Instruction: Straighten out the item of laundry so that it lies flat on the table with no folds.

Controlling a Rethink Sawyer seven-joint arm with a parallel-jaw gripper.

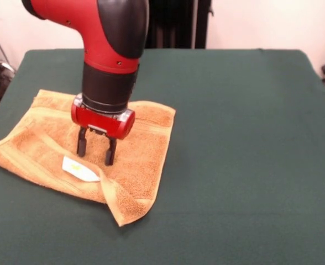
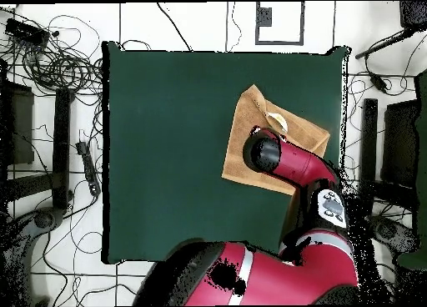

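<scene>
Green felt table [image 1: 234, 138] fills my front view; the orange-tan terry towel [image 1: 135, 165] lies on its left part, nearest corner folded over, white label [image 1: 79, 169] showing. My gripper [image 1: 96, 149] stands on the towel's middle, fingers [image 1: 82, 142] parted, gripping nothing. Overhead, my arm [image 2: 288, 166] hides the gripper.

Wall [image 1: 262, 25]: pale, plain, behind the table's far edge. Dark upright stand [image 1: 176, 23]: against that wall. Floor [image 2: 192, 24]: light, tiled with dark seams. Cables [image 2: 50, 57]: black, tangled, lay coiled at one side. Dark equipment [image 2: 399, 145]: stood along the opposite side.
</scene>
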